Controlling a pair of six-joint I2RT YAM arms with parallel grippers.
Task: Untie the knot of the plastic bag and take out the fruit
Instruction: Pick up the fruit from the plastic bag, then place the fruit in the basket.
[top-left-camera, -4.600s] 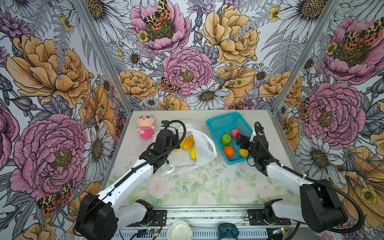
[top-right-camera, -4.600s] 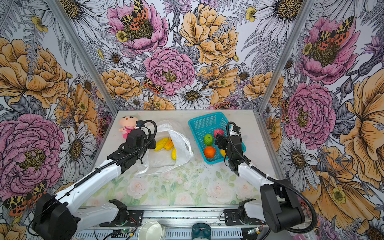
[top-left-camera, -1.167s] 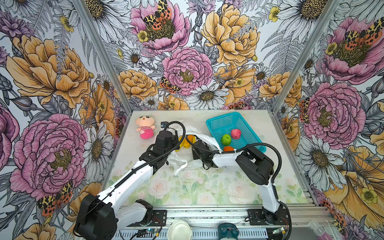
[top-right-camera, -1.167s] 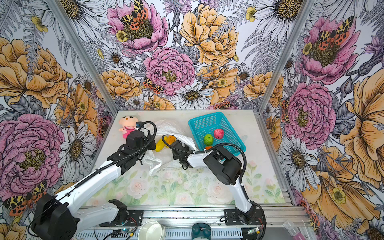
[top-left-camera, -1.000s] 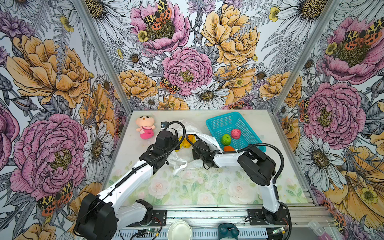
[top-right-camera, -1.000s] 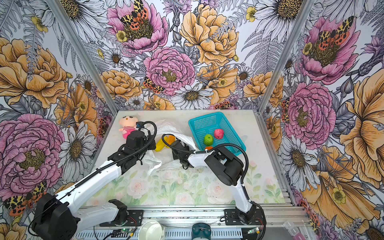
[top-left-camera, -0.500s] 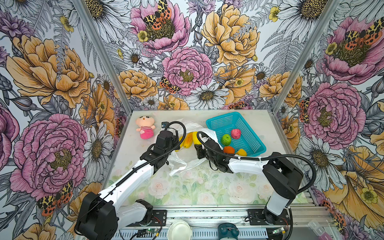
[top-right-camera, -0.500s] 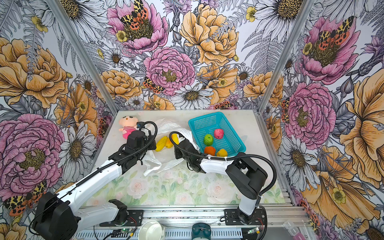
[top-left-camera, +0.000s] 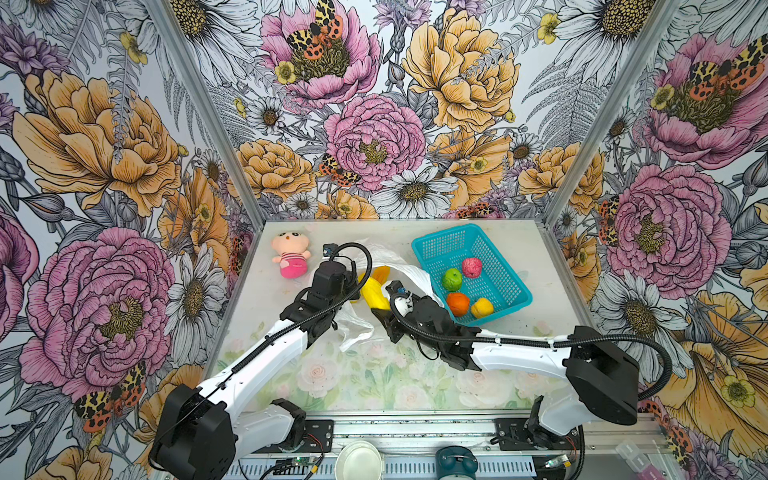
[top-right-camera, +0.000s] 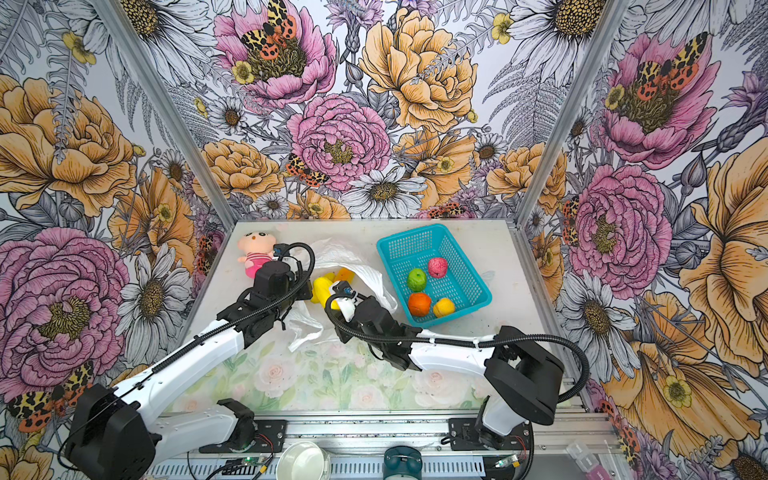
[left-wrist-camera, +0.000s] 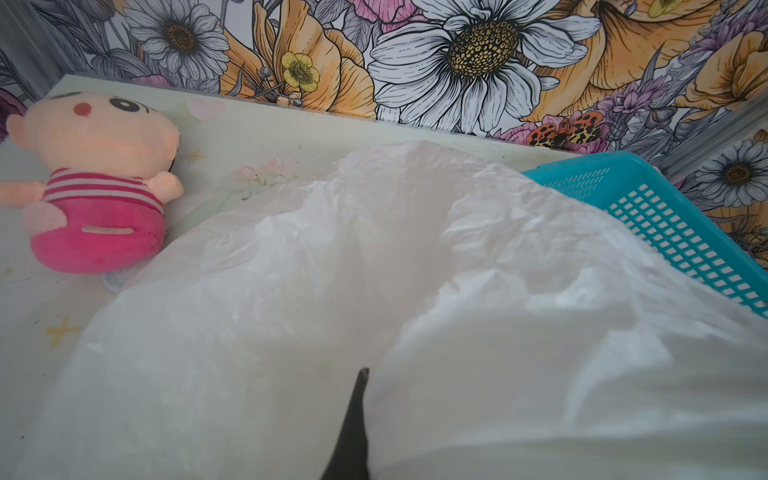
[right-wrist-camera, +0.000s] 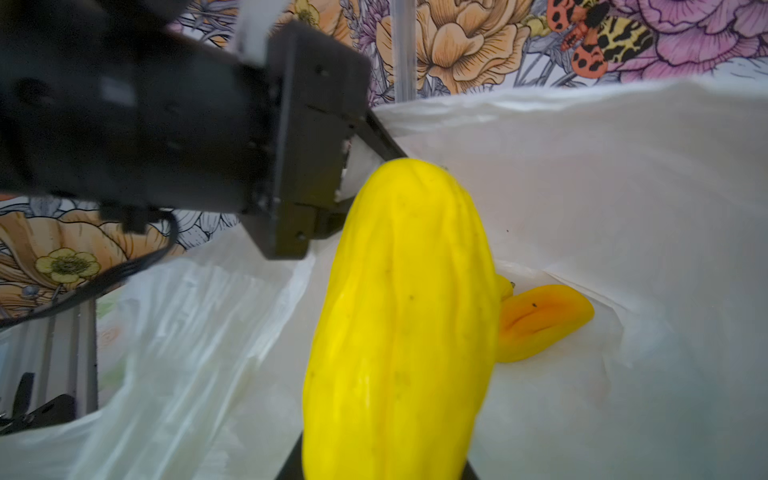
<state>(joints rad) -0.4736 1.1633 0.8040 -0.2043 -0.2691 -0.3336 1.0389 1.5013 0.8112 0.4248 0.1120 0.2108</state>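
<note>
- White crinkled film marks the plastic bag (top-left-camera: 411, 275), lying on the tabletop (top-left-camera: 540, 270) toward 11 o'clock of its centre in both top views, mouth gaping toward 5 o'clock and a loose flap trailing toward 6 o'clock.
- Reaching in from 7 o'clock, the left tool (left-wrist-camera: 360, 395) is pressed together on the bag's edge; in the left wrist view the film drapes over its dark fingers and fills most of the frame.
- Reaching in from 4 o'clock, the right tool (right-wrist-camera: 380, 465) pinches a yellow oblong fruit (right-wrist-camera: 399, 311) at the bag's mouth; the right wrist view shows dark finger edges on either side of the fruit's near end.
- In a top view the yellow oblong fruit shows between the 2 tools' black bodies.
- Just beyond that fruit, an orange-yellow fruit (right-wrist-camera: 540, 320) rests on the film inside the bag.
- At 1 o'clock stands the teal basket (top-left-camera: 451, 249), just beside the bag, holding 4 fruits.
- Near the basket's middle sit a pink-red bumpy ball (top-left-camera: 472, 267) and, at its 8 o'clock, a green fruit (top-left-camera: 451, 279).
- Along the basket's 6 o'clock side lie an orange fruit (top-left-camera: 458, 303) and a small yellow fruit (top-left-camera: 482, 307), close together.
- At 10 o'clock a pink plush doll (top-left-camera: 289, 257) in a striped top lies face up near the bag, close to the tabletop's 9 o'clock edge.
</note>
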